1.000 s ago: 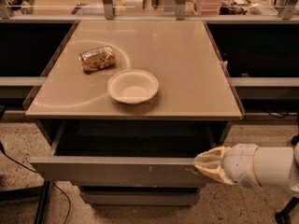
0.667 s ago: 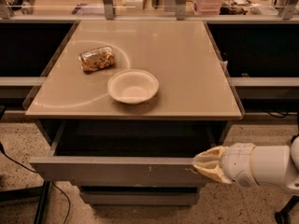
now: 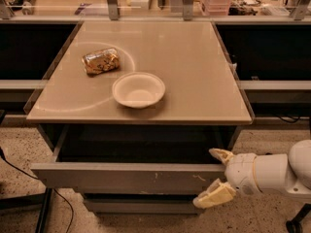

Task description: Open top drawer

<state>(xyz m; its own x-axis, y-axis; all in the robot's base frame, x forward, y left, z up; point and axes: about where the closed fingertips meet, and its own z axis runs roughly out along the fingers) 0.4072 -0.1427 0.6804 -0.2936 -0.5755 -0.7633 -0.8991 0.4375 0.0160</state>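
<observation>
Plainly, one white bowl point(image 3: 139, 89) sits near the front edge of the table point(image 3: 194, 72), and one crinkled snack packet point(image 3: 100, 61) lies toward its left edge. Below the front edge the top drawer point(image 3: 126, 177) stands pulled out, dark inside; one narrower drawer front point(image 3: 141, 205) shows beneath it. The single white arm point(image 3: 272, 171) reaches in level from the right, its gripper point(image 3: 217, 175) at the drawer front's right corner — fingers point(image 3: 219, 154) spread wide, one above the front's top edge, one low before its face.

warm light | tabletop point(image 3: 194, 72) glare | top drawer point(image 3: 126, 176) shadowed | gripper point(image 3: 214, 177) bright, lower right
</observation>
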